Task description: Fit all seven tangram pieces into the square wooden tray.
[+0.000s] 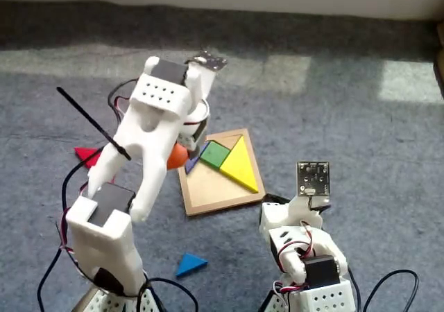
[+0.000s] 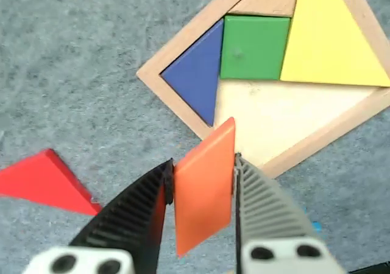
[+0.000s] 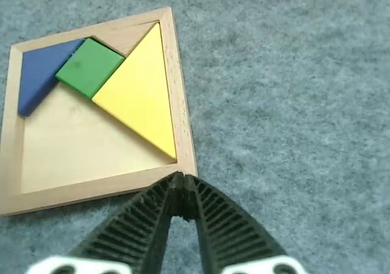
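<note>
The square wooden tray [image 1: 208, 200] lies on the carpet and holds a yellow triangle [image 1: 241, 163], a green square [image 1: 216, 154] and a dark blue triangle [image 1: 192, 163]. My left gripper [image 2: 203, 170] is shut on an orange piece [image 2: 204, 192], held just above the tray's left edge; the same orange piece [image 1: 176, 157] peeks out beside the left arm in the high view. My right gripper [image 3: 182, 192] is shut and empty, hovering by the near side of the tray [image 3: 73, 195]. A red triangle [image 1: 86, 154] and a light blue triangle [image 1: 189, 263] lie loose on the carpet.
Grey-blue carpet covers the floor. The left arm's body [image 1: 149, 139] reaches over the tray's left side. The right arm's base [image 1: 305, 256] sits right of the tray's near corner. Open carpet lies to the right and behind the tray.
</note>
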